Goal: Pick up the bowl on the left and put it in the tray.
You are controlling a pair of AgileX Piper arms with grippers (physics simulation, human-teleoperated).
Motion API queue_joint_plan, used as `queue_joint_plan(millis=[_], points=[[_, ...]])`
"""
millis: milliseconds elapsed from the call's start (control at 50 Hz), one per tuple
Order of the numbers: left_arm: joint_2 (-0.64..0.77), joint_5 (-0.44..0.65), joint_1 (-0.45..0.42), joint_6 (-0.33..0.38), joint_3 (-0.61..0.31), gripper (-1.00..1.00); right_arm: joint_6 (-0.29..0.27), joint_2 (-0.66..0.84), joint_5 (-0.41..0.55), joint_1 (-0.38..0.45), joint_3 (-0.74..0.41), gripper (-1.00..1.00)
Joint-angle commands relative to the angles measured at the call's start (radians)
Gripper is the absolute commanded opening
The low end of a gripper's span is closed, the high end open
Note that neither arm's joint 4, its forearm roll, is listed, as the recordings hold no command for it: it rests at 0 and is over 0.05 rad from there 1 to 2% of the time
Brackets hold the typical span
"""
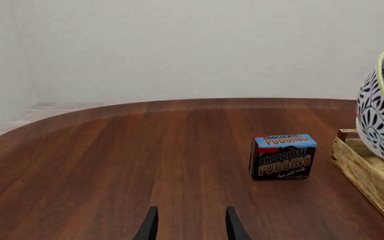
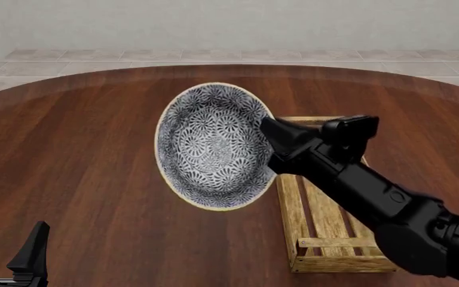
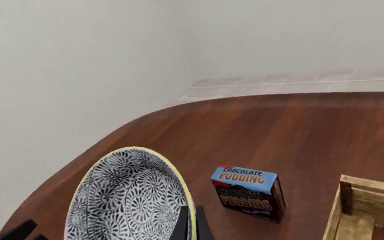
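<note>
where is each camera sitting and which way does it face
Front view: fixed above and behind the arms, looking forward and down at the bowl, the tray, both arms.
Left wrist view: behind the left gripper, low over the table, facing the pudding box; its fingers show.
Right wrist view: behind the right gripper, which holds the bowl by its rim.
Both wrist views share the pudding box, bowl and tray.
</note>
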Motion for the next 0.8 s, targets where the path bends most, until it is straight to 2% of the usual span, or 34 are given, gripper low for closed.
queue_joint_plan(millis=[20,40,80,100,120,160,180,320,380,420,480,520,800], points=[[0.0,0.0,0.0,0.0,0.0,1.0,0.082,-0.03,-0.013,-0.003,0.034,-1.0],[0.0,0.0,0.0,0.0,0.0,1.0,0.105,-0.031,-0.02,-0.005,0.042,-1.0],[0.0,0.0,0.0,0.0,0.0,1.0,0.09,-0.041,-0.018,-0.013,0.047,-1.0],[0.0,0.0,0.0,0.0,0.0,1.0,0.06,-0.039,-0.015,-0.039,0.044,-1.0],[0.0,0.0,0.0,0.0,0.0,1.0,0.099,-0.028,-0.028,-0.038,0.058,-1.0],[0.0,0.0,0.0,0.0,0.0,1.0,0.077,-0.042,-0.027,-0.041,0.072,-1.0],[0.0,0.0,0.0,0.0,0.0,1.0,0.099,-0.043,-0.031,-0.049,0.08,-1.0],[0.0,0.0,0.0,0.0,0.0,1.0,0.097,-0.109,-0.01,-0.08,0.108,-1.0],[0.0,0.0,0.0,0.0,0.0,1.0,0.059,-0.148,0.016,-0.091,0.109,-1.0],[0.0,0.0,0.0,0.0,0.0,1.0,0.065,-0.156,0.022,-0.095,0.112,-1.0],[0.0,0.0,0.0,0.0,0.0,1.0,0.042,-0.172,0.029,-0.096,0.116,-1.0],[0.0,0.0,0.0,0.0,0.0,1.0,0.054,-0.177,0.028,-0.096,0.122,-1.0],[0.0,0.0,0.0,0.0,0.0,1.0,0.041,-0.194,0.038,-0.11,0.137,-1.0]])
